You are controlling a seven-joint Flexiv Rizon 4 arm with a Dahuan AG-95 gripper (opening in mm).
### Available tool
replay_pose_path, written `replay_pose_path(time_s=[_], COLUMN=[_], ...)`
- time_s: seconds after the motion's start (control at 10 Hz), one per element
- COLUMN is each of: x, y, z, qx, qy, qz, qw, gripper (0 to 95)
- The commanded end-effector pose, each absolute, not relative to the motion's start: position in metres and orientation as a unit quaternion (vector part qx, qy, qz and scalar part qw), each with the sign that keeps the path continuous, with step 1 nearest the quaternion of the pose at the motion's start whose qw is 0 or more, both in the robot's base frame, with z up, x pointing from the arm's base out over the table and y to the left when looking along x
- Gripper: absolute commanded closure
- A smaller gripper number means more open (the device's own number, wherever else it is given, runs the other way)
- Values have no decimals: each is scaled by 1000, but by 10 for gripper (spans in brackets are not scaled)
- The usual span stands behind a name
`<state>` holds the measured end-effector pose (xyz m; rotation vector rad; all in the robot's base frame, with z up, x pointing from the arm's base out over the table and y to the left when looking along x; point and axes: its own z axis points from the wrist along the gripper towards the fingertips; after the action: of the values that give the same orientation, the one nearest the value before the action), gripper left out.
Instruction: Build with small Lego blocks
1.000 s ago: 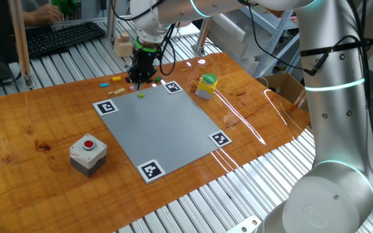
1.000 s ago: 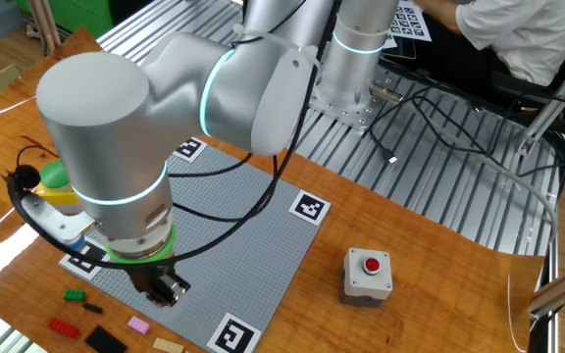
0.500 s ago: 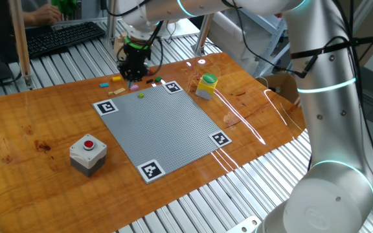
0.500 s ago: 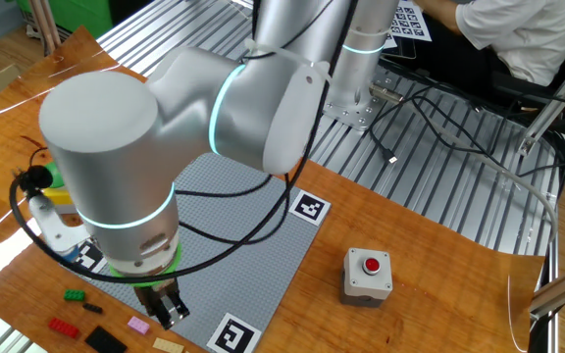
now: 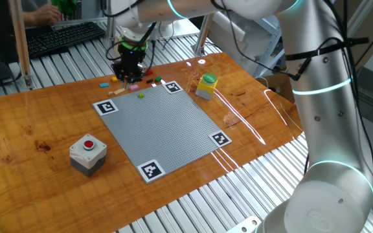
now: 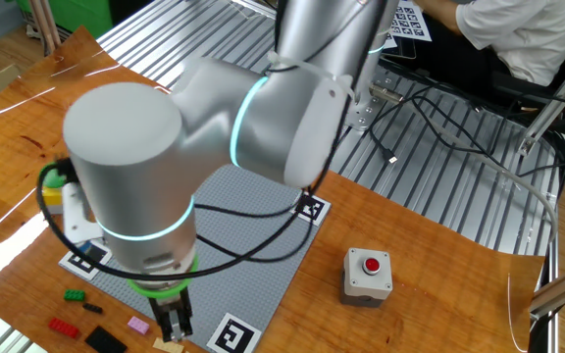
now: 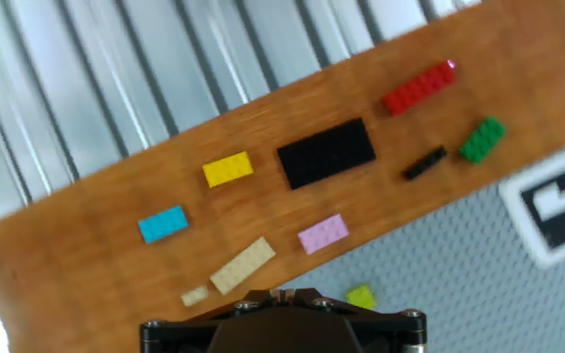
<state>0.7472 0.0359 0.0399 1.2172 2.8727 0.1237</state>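
Note:
Small Lego blocks lie on the wood beyond the grey studded plate (image 7: 479, 284). The hand view shows red (image 7: 420, 86), black (image 7: 327, 153), yellow (image 7: 228, 169), blue (image 7: 163, 224), pink (image 7: 323, 233), tan (image 7: 242, 265), green (image 7: 481, 139) and a thin black one (image 7: 425, 164). A yellow-green block (image 7: 361, 296) sits on the plate near its edge. My gripper (image 7: 282, 292) hangs above the tan and pink blocks, jaws together, holding nothing. It also shows in one fixed view (image 5: 129, 74) and the other fixed view (image 6: 175, 324).
A grey box with a red button (image 5: 87, 154) stands left of the plate (image 5: 167, 126). A yellow-and-green capped grey box (image 5: 206, 85) is at the plate's far right corner. A pale wooden block (image 5: 122, 45) sits on the metal slats behind.
My gripper has moved off the plate's far edge towards the loose blocks on the wood. The yellow-green block stays on the plate.

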Motion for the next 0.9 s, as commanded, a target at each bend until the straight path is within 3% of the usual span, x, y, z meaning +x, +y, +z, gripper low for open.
replay_pose_path(time_s=[0.1, 0.9], x=[749, 766], y=[56, 66], z=[37, 35], qx=[500, 588], qy=[865, 806], qz=[49, 60], qw=[20, 29], gripper=[760, 760])
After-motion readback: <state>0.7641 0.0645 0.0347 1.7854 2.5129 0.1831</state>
